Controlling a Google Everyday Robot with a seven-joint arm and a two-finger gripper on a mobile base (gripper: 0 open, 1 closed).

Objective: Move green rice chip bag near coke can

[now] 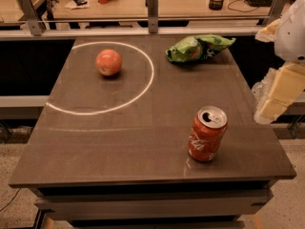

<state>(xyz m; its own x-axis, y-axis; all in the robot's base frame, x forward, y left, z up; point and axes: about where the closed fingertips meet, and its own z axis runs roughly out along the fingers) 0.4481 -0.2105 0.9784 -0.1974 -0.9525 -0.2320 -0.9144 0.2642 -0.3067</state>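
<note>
The green rice chip bag (199,48) lies crinkled at the far right of the dark table, near its back edge. The coke can (207,134) stands upright at the front right, red with a silver opened top. My gripper (279,93) hangs off the table's right edge, level with the space between bag and can. It is well clear of both and holds nothing that shows.
A red-orange apple (108,62) sits inside a white circle line (150,75) on the table's left half. The dark table (119,142) has a metal rail (152,8) behind it. A desk with clutter lies beyond the rail.
</note>
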